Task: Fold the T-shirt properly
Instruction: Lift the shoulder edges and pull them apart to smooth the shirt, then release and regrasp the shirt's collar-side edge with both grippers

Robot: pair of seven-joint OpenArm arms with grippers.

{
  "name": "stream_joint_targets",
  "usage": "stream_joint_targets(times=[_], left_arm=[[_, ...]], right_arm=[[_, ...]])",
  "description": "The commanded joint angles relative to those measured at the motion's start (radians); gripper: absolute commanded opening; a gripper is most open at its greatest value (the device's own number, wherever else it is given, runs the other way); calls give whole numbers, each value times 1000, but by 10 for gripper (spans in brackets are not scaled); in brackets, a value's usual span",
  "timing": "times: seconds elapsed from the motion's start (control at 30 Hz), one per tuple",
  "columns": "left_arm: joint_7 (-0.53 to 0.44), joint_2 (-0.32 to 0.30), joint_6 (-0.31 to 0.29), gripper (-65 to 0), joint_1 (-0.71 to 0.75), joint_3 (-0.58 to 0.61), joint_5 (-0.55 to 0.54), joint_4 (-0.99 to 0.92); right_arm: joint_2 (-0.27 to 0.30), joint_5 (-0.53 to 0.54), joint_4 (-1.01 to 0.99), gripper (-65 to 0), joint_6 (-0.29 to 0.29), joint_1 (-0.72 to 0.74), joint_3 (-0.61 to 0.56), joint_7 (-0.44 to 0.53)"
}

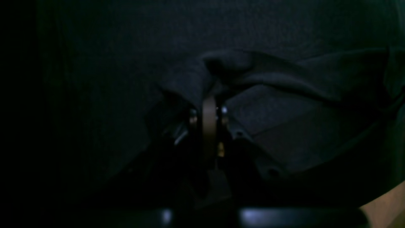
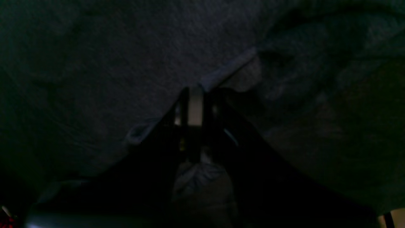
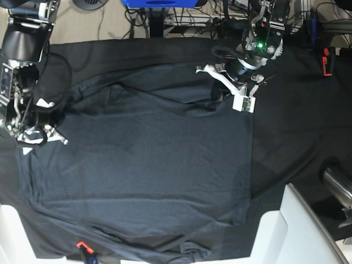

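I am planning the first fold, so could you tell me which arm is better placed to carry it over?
Probably the left. The left gripper is shut on a bunched fold of the dark slate-grey knit T-shirt, while the right gripper sits at the shirt's edge with its hold unclear.

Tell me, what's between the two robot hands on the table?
Only the T-shirt, rumpled into raised folds, lies between the left gripper and the right gripper. The base view shows it.
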Motion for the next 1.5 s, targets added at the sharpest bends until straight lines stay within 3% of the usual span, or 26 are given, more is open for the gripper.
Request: stream_joint_targets(times=[0.0, 0.13, 0.3, 0.43, 0.57, 0.67, 0.77, 0.9, 1.07, 1.17, 1.4, 1.47], left_arm=[[-21, -8, -7, -650, -3, -2, -7, 24], [-19, -8, -4, -650, 3, -14, -4, 42], [-19, -10, -4, -457, 33, -17, -7, 107], [-19, -51, -6, -362, 91, -17, -5, 200], [-22, -142, -6, -405, 169, -27, -10, 282], [-21, -137, -9, -528, 229, -120, -71, 282], [-19, -111, -14, -643, 289, -218, -205, 256], [-19, -119, -14, -650, 330, -255, -304, 206], [-19, -114, -14, -492, 341, -249, -311, 134], [-19, -111, -14, -382, 341, -254, -315, 93], [-19, -110, -14, -158, 341, -254, -317, 70], [-19, -110, -14, -112, 341, -255, -317, 70]], right_arm=[[10, 4, 25, -531, -2, 16, 2, 11], [8, 6, 34, -396, 2, 19, 1, 8], [8, 9, 209, -177, 4, -31, 6, 11], [4, 12, 381, -74, 2, -108, 56, 29], [-85, 12, 398, -63, 27, -185, 280, 117], [-125, 12, 326, -63, 197, -208, 420, 180], [-128, 12, 195, -68, 348, -193, 513, 198], [-84, 10, 9, -65, 388, -131, 569, 204], [-16, 10, -181, -69, 472, -65, 573, 250], [19, 10, -288, -71, 480, -22, 572, 255], [15, 10, -328, -75, 510, 5, 569, 250], [13, 9, -328, -114, 512, 5, 569, 250]])
